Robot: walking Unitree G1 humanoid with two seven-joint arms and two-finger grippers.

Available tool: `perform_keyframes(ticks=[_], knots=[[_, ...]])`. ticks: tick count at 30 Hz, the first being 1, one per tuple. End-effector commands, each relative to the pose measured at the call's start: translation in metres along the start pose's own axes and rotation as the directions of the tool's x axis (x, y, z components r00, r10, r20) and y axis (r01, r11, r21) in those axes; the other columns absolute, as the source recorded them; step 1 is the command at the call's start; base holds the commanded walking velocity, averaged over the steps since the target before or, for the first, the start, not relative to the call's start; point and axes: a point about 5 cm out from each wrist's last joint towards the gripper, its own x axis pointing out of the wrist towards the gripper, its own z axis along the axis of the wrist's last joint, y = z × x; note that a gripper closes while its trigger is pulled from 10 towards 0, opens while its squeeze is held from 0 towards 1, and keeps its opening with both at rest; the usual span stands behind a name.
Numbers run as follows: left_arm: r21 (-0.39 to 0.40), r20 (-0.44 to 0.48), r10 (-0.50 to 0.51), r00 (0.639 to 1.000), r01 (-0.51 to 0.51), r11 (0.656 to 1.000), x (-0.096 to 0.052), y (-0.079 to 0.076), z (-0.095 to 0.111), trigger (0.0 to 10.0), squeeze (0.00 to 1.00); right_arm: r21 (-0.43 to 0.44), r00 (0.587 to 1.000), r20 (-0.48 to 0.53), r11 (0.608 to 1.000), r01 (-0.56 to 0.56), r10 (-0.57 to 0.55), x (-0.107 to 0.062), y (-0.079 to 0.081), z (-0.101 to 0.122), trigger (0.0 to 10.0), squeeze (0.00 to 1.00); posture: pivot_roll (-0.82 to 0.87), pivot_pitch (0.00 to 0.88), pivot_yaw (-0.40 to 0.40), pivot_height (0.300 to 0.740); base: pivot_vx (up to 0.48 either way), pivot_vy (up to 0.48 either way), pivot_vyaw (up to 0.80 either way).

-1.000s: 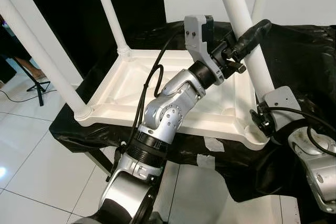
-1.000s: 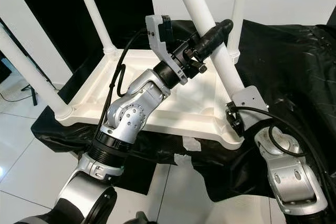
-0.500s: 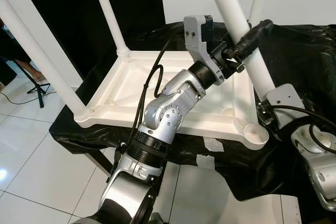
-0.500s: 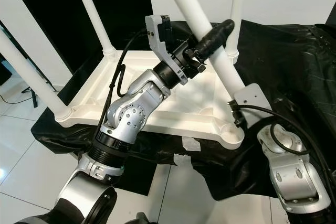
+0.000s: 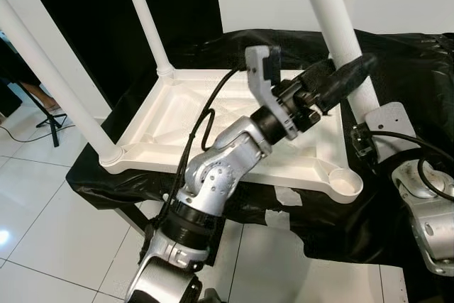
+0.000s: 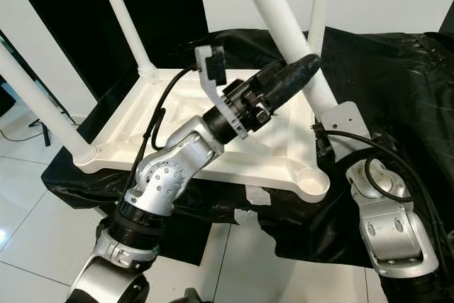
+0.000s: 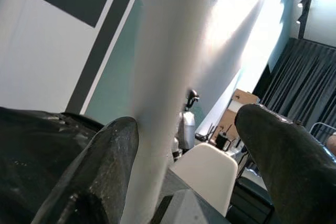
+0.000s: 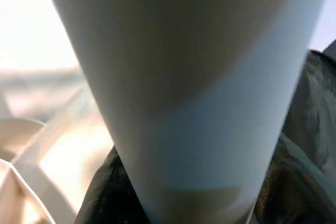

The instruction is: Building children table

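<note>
Lifting clear of the near right socket (image 5: pixel 345 184), the leg (image 5: pixel 333 23) still leans left (three others already stand), the left gripper (image 5: pixel 340 83) apart around it, the right gripper's (image 5: pixel 369 122) fingers hidden, so seating remains.

Black cloth (image 5: pixel 411 69) covers the stand; a tripod (image 5: pixel 51 115) stands on white floor tiles (image 5: pixel 42 196).

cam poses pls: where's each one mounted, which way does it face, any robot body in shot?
Left eye, right eye: head, looking down at upturned white tabletop; both arms show, left gripper around loose leg.
Left wrist: along its fingers, same leg between.
Right wrist: close on that leg.
Shared: the leg.
</note>
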Motion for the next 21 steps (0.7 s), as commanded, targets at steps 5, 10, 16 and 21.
perform_keyframes(ticks=[5, 10, 16, 21], knots=[[-0.008, -0.137, -0.446, 0.885, 0.449, 0.893, -0.024, -0.018, -0.011, 10.0, 0.00, 0.025, 0.996, -0.023, 0.996, 0.083, -0.082, 0.004, -0.009, -0.004, 2.7, 0.00, 0.01, 0.000, 0.108, 0.740, 0.000, 0.000, 0.00], [-0.057, -0.387, -0.432, 0.814, 0.447, 0.893, -0.055, 0.000, -0.038, 10.0, 0.00, 0.046, 0.993, 0.061, 0.994, 0.099, -0.101, 0.004, -0.011, 0.012, 10.0, 0.00, 0.01, 0.000, 0.106, 0.740, 0.000, 0.000, 0.00], [-0.098, -0.499, -0.417, 0.759, 0.429, 0.898, -0.070, 0.008, -0.054, 10.0, 0.00, 0.074, 0.985, 0.132, 0.992, 0.098, -0.107, 0.002, -0.012, 0.025, 10.0, 0.00, 0.00, 0.000, 0.108, 0.740, 0.000, 0.000, 0.00], [-0.134, -0.566, -0.413, 0.713, 0.415, 0.900, -0.081, 0.012, -0.067, 10.0, 0.00, 0.081, 0.981, 0.169, 0.994, 0.079, -0.092, 0.001, -0.008, 0.031, 10.0, 0.00, 0.00, 0.000, 0.106, 0.740, 0.000, 0.000, 0.00]])
